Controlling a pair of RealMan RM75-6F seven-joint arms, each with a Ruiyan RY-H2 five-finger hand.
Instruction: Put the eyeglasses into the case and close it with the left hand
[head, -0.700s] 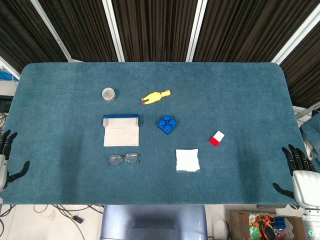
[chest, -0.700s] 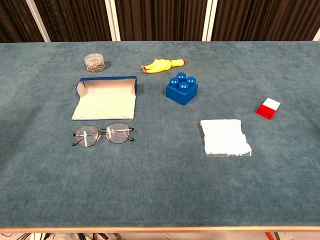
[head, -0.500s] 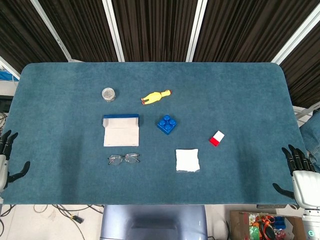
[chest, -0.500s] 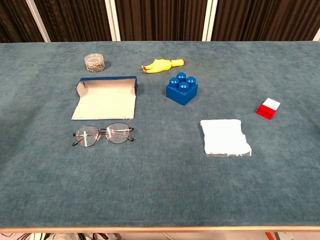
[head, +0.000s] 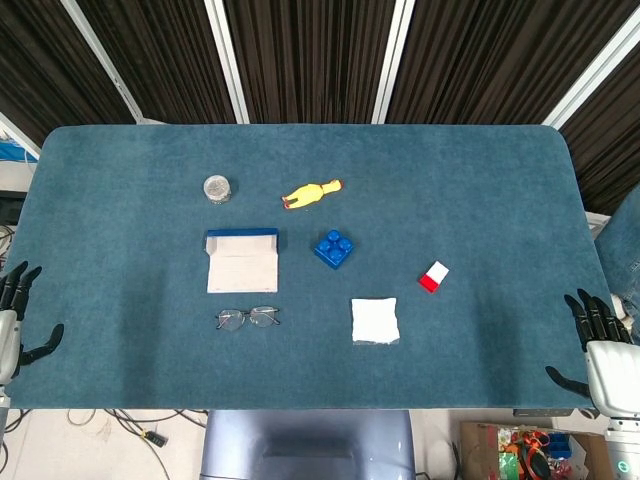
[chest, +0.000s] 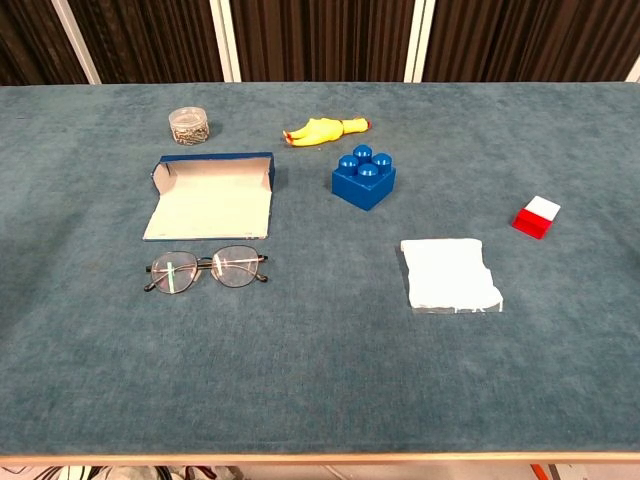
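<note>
Nothing moved since before — left hand (head: 14, 325) and right hand (head: 600, 350) empty, fingers spread; case (head: 242, 260) open, holding nothing, eyeglasses (head: 247, 318) well right of left hand.

Open table around the glasses, clutter to the right and behind

The eyeglasses (chest: 207, 270) lie just in front of the open case (chest: 211, 194), with bare table (head: 120, 300) between them and the left hand (head: 12, 325) at the edge. The blue brick (chest: 364, 178), yellow toy (chest: 325, 130), round jar (chest: 188, 125) and white cloth (chest: 450, 274) stand aside of that path.
</note>
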